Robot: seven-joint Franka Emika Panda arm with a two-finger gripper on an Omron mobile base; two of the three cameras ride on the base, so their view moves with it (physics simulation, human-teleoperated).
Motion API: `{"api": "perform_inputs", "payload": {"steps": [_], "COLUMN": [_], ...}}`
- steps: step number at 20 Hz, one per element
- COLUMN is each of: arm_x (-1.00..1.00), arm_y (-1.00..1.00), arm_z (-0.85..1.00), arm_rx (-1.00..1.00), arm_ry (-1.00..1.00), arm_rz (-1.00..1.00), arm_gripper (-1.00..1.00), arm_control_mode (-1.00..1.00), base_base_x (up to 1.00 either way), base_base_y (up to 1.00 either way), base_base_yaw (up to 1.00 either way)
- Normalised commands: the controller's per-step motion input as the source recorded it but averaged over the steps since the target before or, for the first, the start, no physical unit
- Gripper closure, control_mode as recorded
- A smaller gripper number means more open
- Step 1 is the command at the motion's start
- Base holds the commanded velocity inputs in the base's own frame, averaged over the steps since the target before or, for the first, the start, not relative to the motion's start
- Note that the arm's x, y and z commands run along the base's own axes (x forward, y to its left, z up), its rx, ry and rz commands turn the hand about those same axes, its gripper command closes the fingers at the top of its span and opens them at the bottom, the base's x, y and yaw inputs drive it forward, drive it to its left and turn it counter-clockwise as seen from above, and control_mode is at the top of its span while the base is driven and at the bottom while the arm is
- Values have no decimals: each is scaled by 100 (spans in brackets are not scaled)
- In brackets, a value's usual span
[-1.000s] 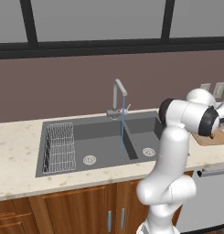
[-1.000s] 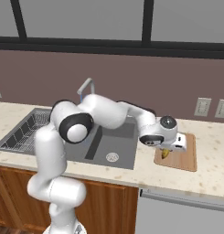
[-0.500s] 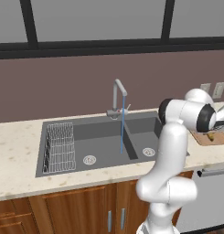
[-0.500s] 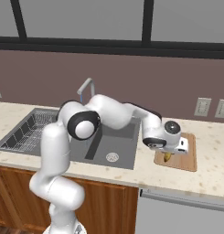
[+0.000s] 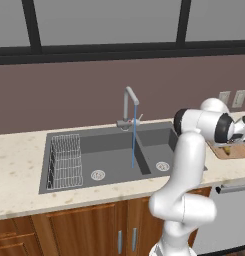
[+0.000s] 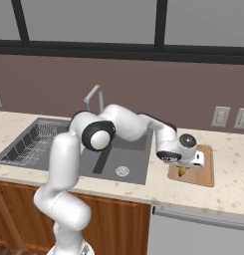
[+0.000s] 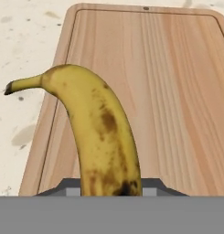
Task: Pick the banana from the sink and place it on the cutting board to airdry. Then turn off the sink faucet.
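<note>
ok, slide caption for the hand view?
Gripper shut on spotted yellow banana, held over the light-brown wooden cutting board.

Water runs from the sink faucet (image 5: 129, 102) into the sink (image 5: 114, 150); the arm reaches right over the cutting board (image 5: 233, 151) on the counter (image 5: 19, 165).

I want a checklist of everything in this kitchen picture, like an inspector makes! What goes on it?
Surface: speckled beige counter with a dark double sink.
Job's things: banana held over the board; faucet is running, with a blue stream falling into the sink.
Clutter: wire rack in the left basin.
Hand: hand shut on the banana, above the board's near-left part.
Cables: nothing seen.
Surroundings: brown wall, window above, wall outlets, wooden cabinets below.
</note>
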Motion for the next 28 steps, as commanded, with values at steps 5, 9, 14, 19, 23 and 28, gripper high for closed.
{"api": "perform_inputs", "payload": {"steps": [5,9,14,19,23,28], "arm_x": [26,21,7,0,0,-9], "arm_y": [-2,-8,0,1,7,18], "arm_z": [-22,-21,-7,26,35,45], "arm_rx": [0,0,0,0,0,0], "arm_ry": [0,0,0,0,0,-3], "arm_rz": [0,0,0,0,0,2], "arm_gripper": [100,100,-100,-100,-100,-100], "arm_control_mode": [-100,-100,-100,-100,-100,-100], "base_base_x": [0,0,0,0,0,0], "base_base_y": [0,0,0,0,0,0], "base_base_yaw": [0,0,0,0,0,0]}}
